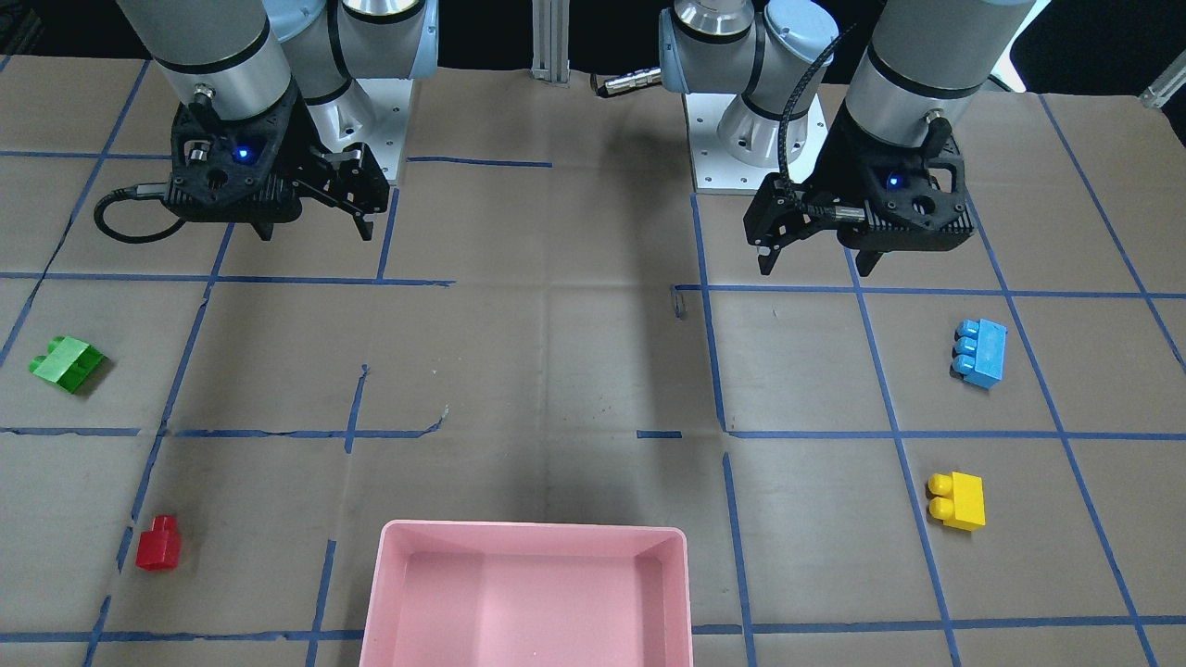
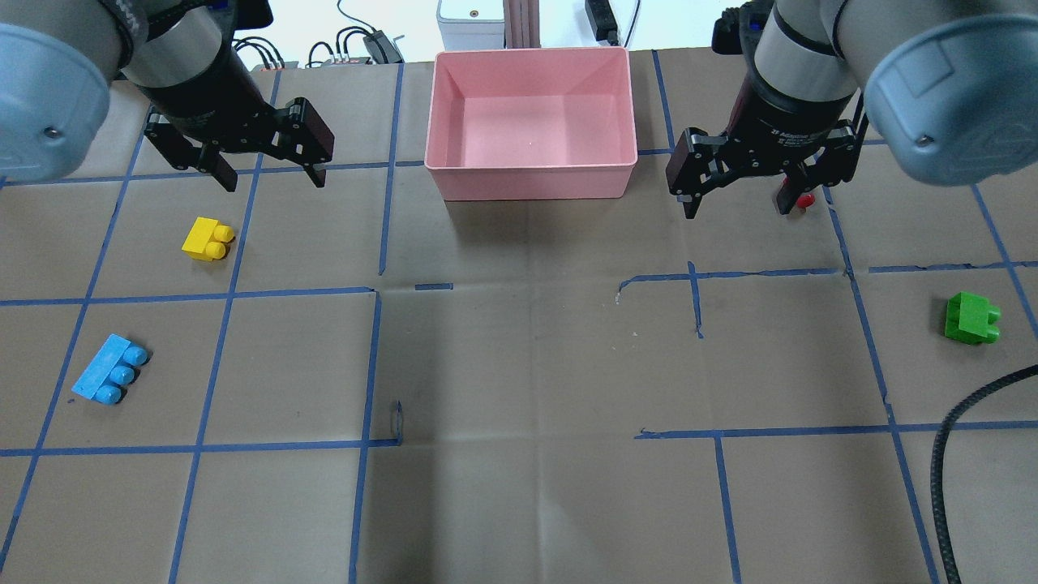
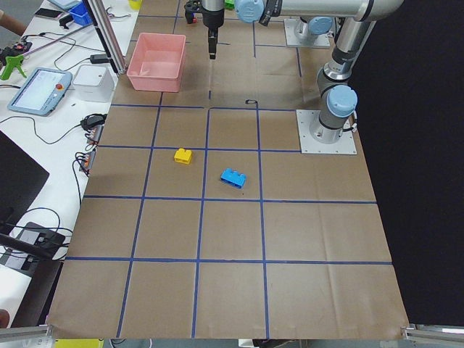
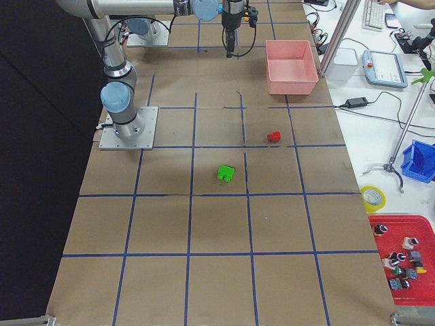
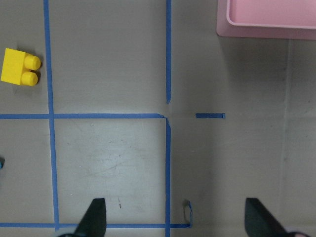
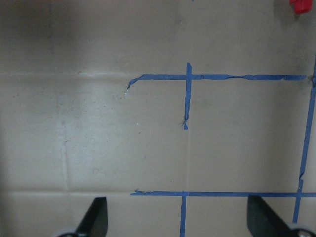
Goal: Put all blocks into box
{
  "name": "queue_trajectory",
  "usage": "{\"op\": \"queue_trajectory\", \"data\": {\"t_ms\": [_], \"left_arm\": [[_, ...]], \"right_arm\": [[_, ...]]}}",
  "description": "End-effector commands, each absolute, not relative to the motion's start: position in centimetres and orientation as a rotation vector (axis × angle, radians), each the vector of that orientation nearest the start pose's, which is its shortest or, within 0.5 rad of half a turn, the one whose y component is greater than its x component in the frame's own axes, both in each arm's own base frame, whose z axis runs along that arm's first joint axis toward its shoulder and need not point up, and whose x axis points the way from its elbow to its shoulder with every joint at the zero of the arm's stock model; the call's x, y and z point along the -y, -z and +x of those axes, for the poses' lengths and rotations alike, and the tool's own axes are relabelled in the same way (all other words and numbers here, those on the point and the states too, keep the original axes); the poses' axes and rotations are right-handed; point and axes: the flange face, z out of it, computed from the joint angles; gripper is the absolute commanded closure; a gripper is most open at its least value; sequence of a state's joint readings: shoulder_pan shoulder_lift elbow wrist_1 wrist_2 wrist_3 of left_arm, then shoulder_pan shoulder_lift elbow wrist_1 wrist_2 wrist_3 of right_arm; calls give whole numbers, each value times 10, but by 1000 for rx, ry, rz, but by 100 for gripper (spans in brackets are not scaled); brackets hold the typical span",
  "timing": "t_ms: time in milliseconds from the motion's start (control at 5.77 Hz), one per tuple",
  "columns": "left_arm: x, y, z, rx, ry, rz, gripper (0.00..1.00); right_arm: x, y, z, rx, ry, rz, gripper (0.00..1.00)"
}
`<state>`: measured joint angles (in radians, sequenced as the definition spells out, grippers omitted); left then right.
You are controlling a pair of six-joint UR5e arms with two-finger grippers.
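Two-arm workcell with four bricks and a box. The pink box [image 2: 531, 183] is set at the middle of the table's [image 2: 527, 365] edge opposite the robot. All four bricks are laid on the table outside it.

- **Left half:** the yellow brick [image 2: 207, 240] is placed towards the box's edge, and the light-blue brick [image 2: 108, 373] nearer the robot's edge.
- **Right half:** the red brick [image 1: 158, 543] is placed near the box's edge, and the green brick [image 2: 971, 318] closer to the robot and the right end.
- **Grippers:** the left gripper [image 2: 274, 180] and the right gripper [image 2: 738, 209] are held above the table on either side of the box. Each is released, with its fingers spread wide and nothing grasped.
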<state>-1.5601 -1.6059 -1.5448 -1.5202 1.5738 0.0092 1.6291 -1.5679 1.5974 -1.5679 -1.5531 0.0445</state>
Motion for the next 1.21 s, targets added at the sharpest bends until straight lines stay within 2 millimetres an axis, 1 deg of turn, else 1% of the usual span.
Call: {"op": "queue_trajectory", "data": {"t_ms": [0,346,693,866,1039], "left_arm": [[511,-489,-128,-3137,67,-3,1],[512,-490,-127,-3136,70,-5,1],[511,-489,-127,-3136,67,-5,1],[511,-488,-123,-3136,62,-7,1],[513,-488,-113,-3130,64,66,1]], "right_arm": [[482,-474,165,-3117,-48,-23,0],[482,-477,166,-3112,-36,-26,0],[481,-468,166,-3117,-69,-30,0],[479,-473,164,-3118,-52,-28,0],[477,-475,163,-3118,-52,-28,0]]}}
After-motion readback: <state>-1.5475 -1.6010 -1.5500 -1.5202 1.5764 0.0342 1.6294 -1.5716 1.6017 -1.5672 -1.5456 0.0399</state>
